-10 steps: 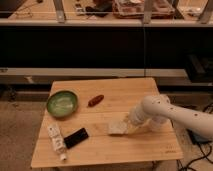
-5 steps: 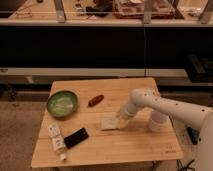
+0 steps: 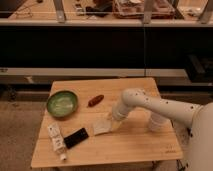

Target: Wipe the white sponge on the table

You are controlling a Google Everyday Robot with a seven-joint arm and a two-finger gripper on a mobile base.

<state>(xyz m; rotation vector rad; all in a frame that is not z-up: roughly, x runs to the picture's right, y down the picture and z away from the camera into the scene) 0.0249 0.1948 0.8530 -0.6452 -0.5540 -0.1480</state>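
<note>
One green bowl (image 3: 49, 105), contents unreadable, 10 o'clock on table (image 3: 135, 145); gripper (image 3: 113, 121) on white sponge (image 3: 101, 127), centre, grip state unclear.

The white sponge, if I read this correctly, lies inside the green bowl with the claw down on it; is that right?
Not quite: the camera view shows the white sponge on the wooden table, beside the black rectangle, not inside the green bowl. The claw is indeed down on its edge.
</note>
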